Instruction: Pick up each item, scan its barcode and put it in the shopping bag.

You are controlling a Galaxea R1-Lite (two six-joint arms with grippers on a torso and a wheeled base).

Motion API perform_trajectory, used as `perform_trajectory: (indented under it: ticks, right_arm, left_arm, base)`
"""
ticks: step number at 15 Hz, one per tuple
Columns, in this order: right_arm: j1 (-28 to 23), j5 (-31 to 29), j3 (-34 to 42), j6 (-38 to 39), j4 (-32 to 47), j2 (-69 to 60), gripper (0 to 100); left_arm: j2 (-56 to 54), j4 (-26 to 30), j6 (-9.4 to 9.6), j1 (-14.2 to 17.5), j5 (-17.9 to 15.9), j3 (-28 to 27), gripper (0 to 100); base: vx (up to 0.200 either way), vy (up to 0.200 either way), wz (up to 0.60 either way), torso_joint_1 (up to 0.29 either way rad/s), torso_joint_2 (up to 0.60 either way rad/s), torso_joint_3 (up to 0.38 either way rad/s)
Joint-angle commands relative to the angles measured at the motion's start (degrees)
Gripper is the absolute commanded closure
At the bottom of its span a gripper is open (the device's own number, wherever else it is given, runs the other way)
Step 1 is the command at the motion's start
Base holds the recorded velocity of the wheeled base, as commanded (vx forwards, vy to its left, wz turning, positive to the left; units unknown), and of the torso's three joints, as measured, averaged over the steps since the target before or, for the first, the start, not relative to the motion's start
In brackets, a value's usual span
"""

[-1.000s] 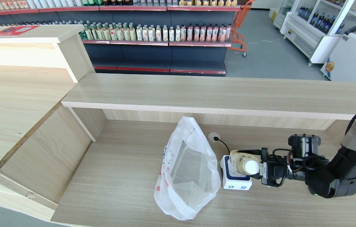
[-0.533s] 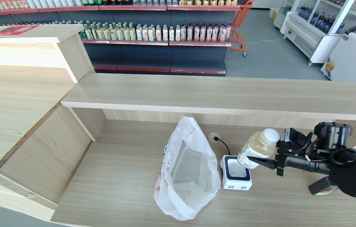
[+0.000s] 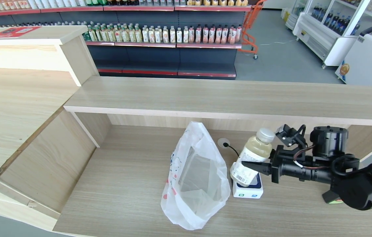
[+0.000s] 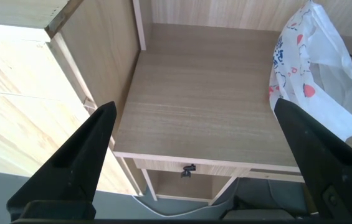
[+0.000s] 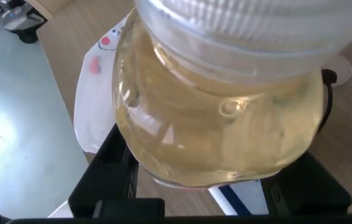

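Right gripper [image 3: 250,162]: clenched on the drink bottle [image 3: 254,154], one dark finger across the label at mid-body and the other hidden behind it.
Drink bottle: held tilted between the jaws. Its white cap [image 3: 266,135] leaned back toward the wrist side and its base pointed down and ahead of the fingertips. In the right wrist view the pale liquid [image 5: 225,118] sat directly before the camera.
Barcode scanner [image 3: 248,190]: directly under the bottle's base, just below the fingertips. Whether base and scanner touched could not be told.
Shopping bag [image 3: 195,177]: just beyond the fingertips on the side away from the arm, standing on the desk [image 3: 130,184] with its mouth slack and partly folded in. It touched, or nearly touched, the scanner's side.
Left gripper [image 4: 194,112]: released, fingers wide apart and empty, well away from the right gripper on the bag's far side.
Risk, slip: the hold was on a smooth, round body with the weight hanging ahead of the jaws, so a quick swing toward the bag could probably have rotated or dropped the bottle.
Risk, scanner: a low sideways path would likely have struck the scanner with the base or dragged its cable [image 3: 234,150].
Risk, bag: the limp rim could have caught the base, so that the bottle pushed the bag over or landed beside it.
Risk, scan: the bottle's underside could not be seen, so the barcode may not have faced the window.
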Motion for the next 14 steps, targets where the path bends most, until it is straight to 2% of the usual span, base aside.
perform_trajectory:
  ticks: [1,5,7,10,14]
  right_arm:
    - [3.92,-3.18,-1.92,0.18,-0.20,7.27,100]
    - [10.34,-4.67,-9.04,-0.08,-0.73,14.56,100]
    - [12.62,-8.36,-12.46,-1.49,-0.73,17.46,100]
    - [14.47,-9.86,-17.12,-4.83,-0.82,22.12,100]
    - [15.17,-9.86,-18.35,-8.87,-2.93,25.55,100]
  left_arm:
    - [-0.02,-0.01,-0.02,0.00,-0.04,0.01,0]
    - [-0.02,-0.01,-0.02,0.00,0.05,0.01,0]
    - [-0.02,-0.01,-0.02,0.00,0.05,0.01,0]
    - [-0.02,-0.01,-0.02,0.00,-0.04,0.01,0]
    - [-0.02,-0.01,-0.02,0.00,0.05,0.01,0]
  base:
    - [0.000,0.000,0.00,0.000,0.00,0.000]
    - [0.000,0.000,0.00,0.000,0.00,0.000]
    - [0.000,0.000,0.00,0.000,0.00,0.000]
    - [0.000,0.000,0.00,0.000,0.00,0.000]
    - [0.000,0.000,0.00,0.000,0.00,0.000]
